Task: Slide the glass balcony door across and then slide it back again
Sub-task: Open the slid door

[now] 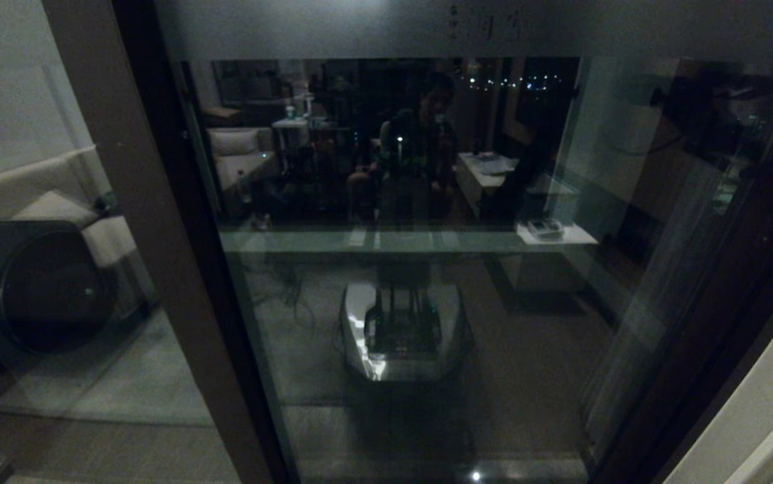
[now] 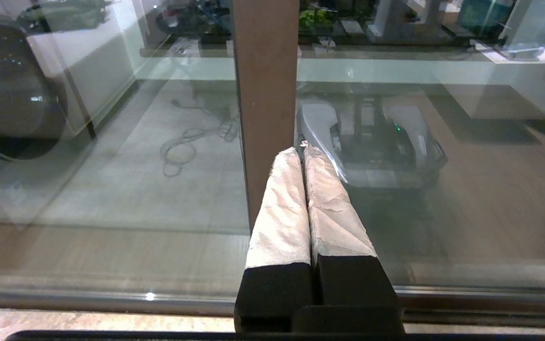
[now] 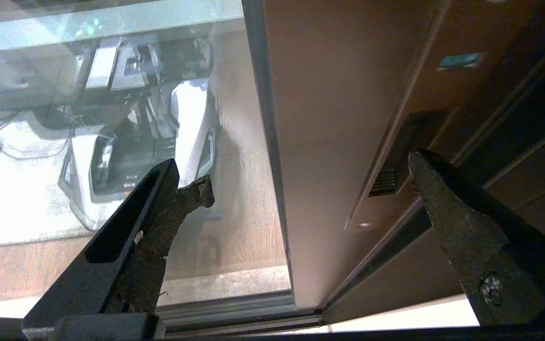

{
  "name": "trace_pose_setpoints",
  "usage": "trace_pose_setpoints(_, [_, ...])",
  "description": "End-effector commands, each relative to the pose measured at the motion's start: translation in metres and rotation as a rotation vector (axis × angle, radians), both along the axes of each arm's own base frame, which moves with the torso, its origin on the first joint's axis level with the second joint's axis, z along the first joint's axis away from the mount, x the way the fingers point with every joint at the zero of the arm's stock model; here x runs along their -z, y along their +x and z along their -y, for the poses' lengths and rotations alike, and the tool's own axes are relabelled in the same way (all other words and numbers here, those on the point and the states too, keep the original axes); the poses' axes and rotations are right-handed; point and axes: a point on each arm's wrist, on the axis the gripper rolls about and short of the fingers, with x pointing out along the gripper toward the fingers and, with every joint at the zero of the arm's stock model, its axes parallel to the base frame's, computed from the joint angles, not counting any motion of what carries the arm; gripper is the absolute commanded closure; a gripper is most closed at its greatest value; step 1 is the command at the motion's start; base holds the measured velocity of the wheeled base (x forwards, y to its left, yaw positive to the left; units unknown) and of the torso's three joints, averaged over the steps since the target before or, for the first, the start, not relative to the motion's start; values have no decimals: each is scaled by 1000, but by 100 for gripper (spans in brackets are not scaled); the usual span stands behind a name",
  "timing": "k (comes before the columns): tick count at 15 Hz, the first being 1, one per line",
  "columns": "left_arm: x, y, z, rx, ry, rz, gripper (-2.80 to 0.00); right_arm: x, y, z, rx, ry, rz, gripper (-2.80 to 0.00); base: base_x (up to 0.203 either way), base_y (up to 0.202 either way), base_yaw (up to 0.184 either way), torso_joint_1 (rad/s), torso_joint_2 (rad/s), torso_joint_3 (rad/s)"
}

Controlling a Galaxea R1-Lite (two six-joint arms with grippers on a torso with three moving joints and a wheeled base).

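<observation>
Right end effector (image 3: 308, 184) is standing wide open, its two dark, rough-coated fingers (image 3: 158, 222) spread either side of the door's brown stile and gripping nothing. Only the right wrist view is giving us this: the slim recessed handle (image 3: 391, 161), a dark slot sunk into the smooth brown stile, is sitting just beside the farther finger, and whether they are touching cannot be told.

Left end effector (image 2: 304, 150) is showing only in its own wrist view, white-wrapped fingers pressed flat together, closed on nothing, hanging in front of a brown upright (image 2: 265, 94) with glass to both sides.

The head view is showing neither arm, but it alone is giving the whole glass balcony door (image 1: 427, 269): a tall clear panel standing upright, long axis running floor to ceiling, frosted band with small characters (image 1: 487, 23) across its top, its handle stile at the right edge against the outer frame. The glass is mirroring the room and the robot's own white base (image 1: 400, 329).
</observation>
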Motion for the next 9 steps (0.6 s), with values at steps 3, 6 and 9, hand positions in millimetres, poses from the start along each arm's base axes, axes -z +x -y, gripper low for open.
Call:
trace_pose_setpoints(3, [0, 0, 0, 0, 0, -1, 0, 5, 4, 1, -7, 6, -9, -280, 0, 0, 0, 0, 0, 0])
trace_pose_setpoints(6, [0, 0, 0, 0, 0, -1, 0, 10, 13, 0, -16, -2, 6, -280, 0, 0, 0, 0, 0, 0])
trace_pose_setpoints(9, [0, 0, 0, 0, 0, -1, 0, 12, 16, -1, -24, -2, 9, -280, 0, 0, 0, 0, 0, 0])
